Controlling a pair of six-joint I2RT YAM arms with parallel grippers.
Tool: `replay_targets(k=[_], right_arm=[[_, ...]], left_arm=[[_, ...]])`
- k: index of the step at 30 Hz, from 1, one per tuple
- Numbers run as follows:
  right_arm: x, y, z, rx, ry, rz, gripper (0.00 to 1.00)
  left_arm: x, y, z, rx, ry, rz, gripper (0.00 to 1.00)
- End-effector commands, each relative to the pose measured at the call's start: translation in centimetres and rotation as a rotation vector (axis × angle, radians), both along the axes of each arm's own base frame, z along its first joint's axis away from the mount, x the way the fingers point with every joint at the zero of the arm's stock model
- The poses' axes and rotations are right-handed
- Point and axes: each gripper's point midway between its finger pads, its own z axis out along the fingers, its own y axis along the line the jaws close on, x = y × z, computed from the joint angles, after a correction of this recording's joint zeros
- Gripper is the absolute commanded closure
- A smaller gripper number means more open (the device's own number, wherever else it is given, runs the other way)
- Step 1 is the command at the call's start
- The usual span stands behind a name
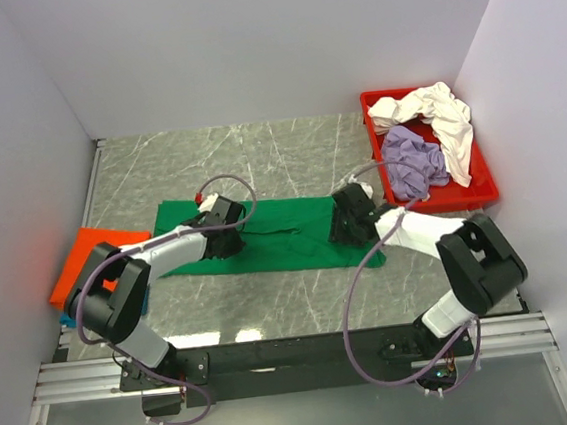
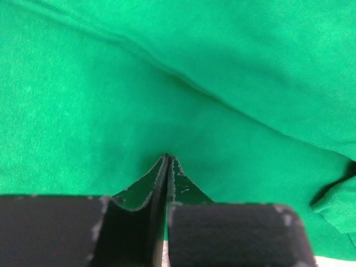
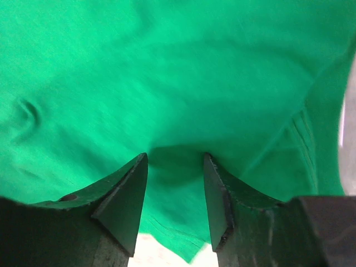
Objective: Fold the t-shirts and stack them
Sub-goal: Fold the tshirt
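The bright green t-shirt [image 1: 286,234] lies on the table as a long folded strip. It fills the left wrist view [image 2: 167,83] and the right wrist view [image 3: 167,72]. My left gripper [image 1: 224,240] rests on its left part. The jaws are shut, tips together [image 2: 168,158] against the cloth, with no cloth visibly pinched. My right gripper [image 1: 350,224] is open over the shirt's right part [image 3: 175,158], its jaws straddling cloth near the hem. An orange t-shirt [image 1: 85,260] lies folded at the left with a teal edge [image 1: 146,302] under it. Cream-white [image 1: 435,113] and lavender [image 1: 411,160] shirts lie crumpled in the tray.
A red plastic tray [image 1: 463,198] stands at the back right against the right wall. White walls close in the table on the left, back and right. The marble table top [image 1: 258,155] shows behind the green shirt and also in front of it.
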Motion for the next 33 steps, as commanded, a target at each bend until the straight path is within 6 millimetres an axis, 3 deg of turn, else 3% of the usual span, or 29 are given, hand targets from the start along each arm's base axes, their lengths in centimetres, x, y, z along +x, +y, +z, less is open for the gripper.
replay_targets(k=[1,5,6,8,9,10,11,13,15,16,18,20,22,23,25,26,28,29,33], right_arm=[[1.3,-0.3,-0.6,-0.063,0.036,-0.016,0.48],[3.4,0.4,-0.6,-0.121,0.068,0.018,0.47],[3.6,0.3,-1.3,-0.144,0.091,0.023,0.47],[5.1,0.8,-0.6,-0.168,0.083,0.043,0.47],[4.9,0.5,-1.6,-0.199,0.129,0.051,0.47],[6.4,1.2,-0.6,-0.198,0.102,0.069,0.47],[6.7,1.2,-1.6,-0.223,0.127,0.078,0.47],[7.4,1.2,-1.8,-0.25,0.154,0.089,0.48],[9.3,1.8,-1.9,-0.269,0.15,0.111,0.48],[10.6,2.4,-1.1,-0.274,0.133,0.127,0.48],[11.3,2.1,-2.1,-0.319,0.161,0.135,0.48],[13.5,2.8,-0.9,-0.333,0.125,0.147,0.48],[14.3,2.5,-1.7,-0.373,0.147,0.151,0.48],[15.6,3.2,-1.4,-0.369,0.125,0.16,0.48],[16.5,3.5,-1.2,-0.373,0.125,0.173,0.48],[17.9,4.1,-0.6,-0.368,0.095,0.177,0.48],[19.1,4.6,0.0,-0.357,0.065,0.191,0.47],[20.3,5.0,0.8,-0.349,0.037,0.188,0.47],[21.7,4.6,4.1,-0.335,-0.022,0.157,0.46]], left_arm=[[-1.8,0.9,-1.5,0.005,0.033,0.032,0.94],[-4.0,1.1,-2.7,0.014,0.064,0.021,0.98],[-4.4,1.1,-2.7,0.014,0.069,0.031,0.98],[-5.2,1.0,-2.6,0.022,0.063,0.035,0.98],[-5.6,0.8,-2.6,0.008,0.071,0.057,0.96],[-6.1,0.4,-2.4,-0.021,0.077,0.056,0.96],[-7.0,-0.1,-2.7,-0.035,0.089,0.044,0.96],[-7.6,-1.3,-2.2,-0.098,0.08,0.069,0.92],[-9.3,-2.9,-2.5,-0.151,0.101,0.076,0.91],[-10.2,-3.8,-2.5,-0.176,0.104,0.061,0.9],[-11.3,-5.4,-2.6,-0.255,0.137,0.091,0.89],[-12.3,-7.6,-2.6,-0.335,0.146,0.066,0.89],[-13.0,-9.4,-2.6,-0.392,0.164,0.064,0.89],[-12.9,-11.4,-1.6,-0.429,0.144,0.026,0.89],[-12.6,-12.7,-1.1,-0.42,0.138,-0.008,0.87],[-11.8,-13.8,-0.4,-0.42,0.13,-0.019,0.87],[-10.9,-14.3,0.3,-0.395,0.092,-0.049,0.85],[-10.1,-14.8,1.7,-0.405,0.059,-0.056,0.84],[-9.0,-11.7,3.6,-0.287,-0.016,-0.059,0.76]])
